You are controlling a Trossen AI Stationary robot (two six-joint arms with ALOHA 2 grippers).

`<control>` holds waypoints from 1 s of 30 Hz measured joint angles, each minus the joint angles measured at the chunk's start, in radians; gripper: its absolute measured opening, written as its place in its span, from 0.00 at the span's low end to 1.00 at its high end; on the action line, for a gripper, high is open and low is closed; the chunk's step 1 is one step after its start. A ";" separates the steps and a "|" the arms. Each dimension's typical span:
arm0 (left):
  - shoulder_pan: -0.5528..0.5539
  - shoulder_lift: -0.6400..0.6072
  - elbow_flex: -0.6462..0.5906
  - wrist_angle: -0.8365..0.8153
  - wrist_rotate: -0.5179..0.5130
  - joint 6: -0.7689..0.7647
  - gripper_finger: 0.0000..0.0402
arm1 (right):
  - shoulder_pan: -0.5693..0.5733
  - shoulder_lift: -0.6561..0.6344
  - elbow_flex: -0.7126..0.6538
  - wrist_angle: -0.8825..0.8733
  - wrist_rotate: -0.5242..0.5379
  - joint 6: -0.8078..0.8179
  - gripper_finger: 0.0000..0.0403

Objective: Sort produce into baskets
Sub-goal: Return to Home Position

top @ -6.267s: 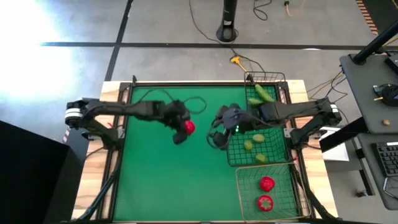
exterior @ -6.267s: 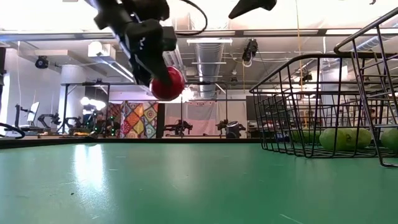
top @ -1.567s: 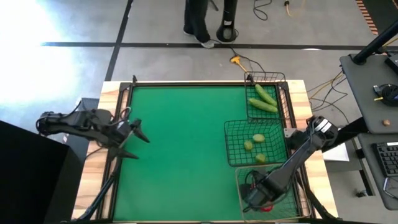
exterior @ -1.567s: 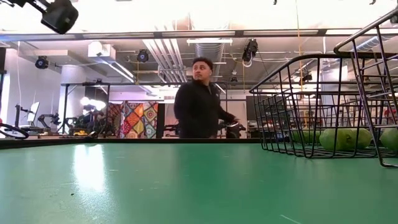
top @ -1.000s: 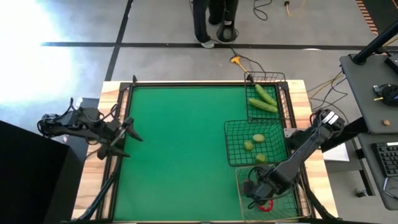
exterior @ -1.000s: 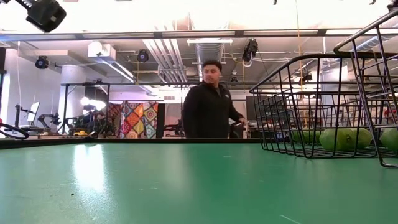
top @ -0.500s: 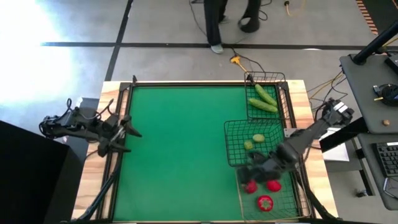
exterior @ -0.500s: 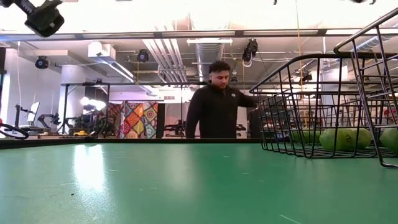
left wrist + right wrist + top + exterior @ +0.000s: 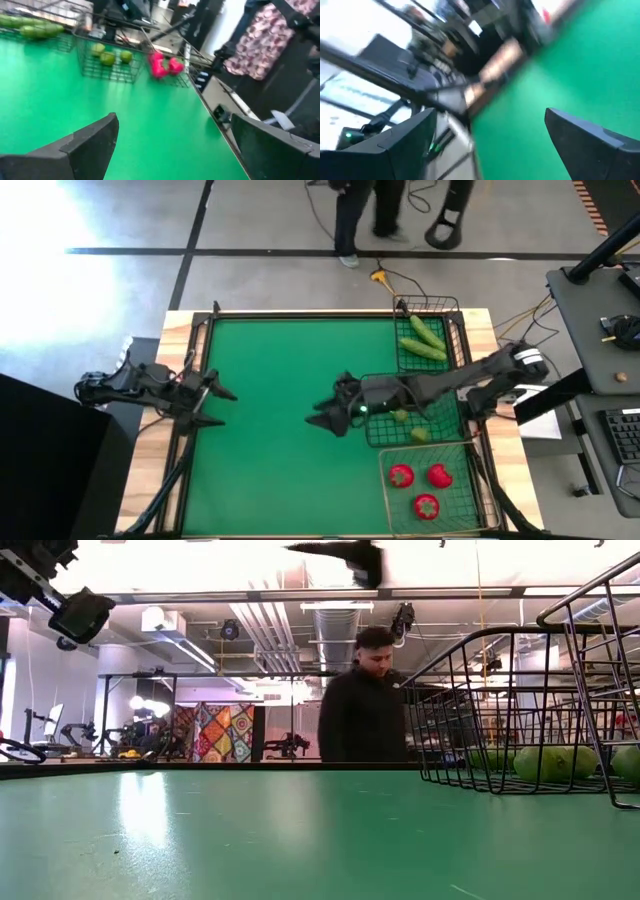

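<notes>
Three red fruits (image 9: pixel 401 476) lie together in the pale wire basket (image 9: pixel 385 510), in the lower right corner of the worktop (image 9: pixel 270 470) as seen from overhead. Next to it along the right side, three yellow-green fruits (image 9: pixel 420 434) sit in the larger dark basket (image 9: pixel 375 438). Two cucumbers (image 9: pixel 425 333) fill the narrow dark basket (image 9: pixel 455 330) in the upper right corner. The right hand (image 9: pixel 318 415) hovers over the green surface just left of the larger dark basket, fingers spread wide and holding nothing. The left hand (image 9: pixel 226 408) hangs at the worktop's left edge, its fingers likewise parted and empty. A person (image 9: pixel 365 700) in dark clothing stands behind the worktop.
</notes>
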 joint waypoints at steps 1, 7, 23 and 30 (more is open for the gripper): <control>0.000 -0.001 -0.002 0.005 -0.013 -0.001 0.91 | -0.015 0.016 0.000 0.078 0.002 -0.092 0.91; 0.002 0.005 0.008 0.054 -0.088 -0.058 0.91 | -0.069 0.109 0.014 0.276 -0.002 -0.610 0.91; 0.002 0.013 -0.104 0.050 -0.161 0.187 0.91 | -0.229 0.290 0.068 0.399 -0.234 -0.689 0.91; 0.011 0.028 -0.106 0.011 -0.254 0.187 0.91 | -0.244 0.307 0.178 0.385 0.024 -0.643 0.91</control>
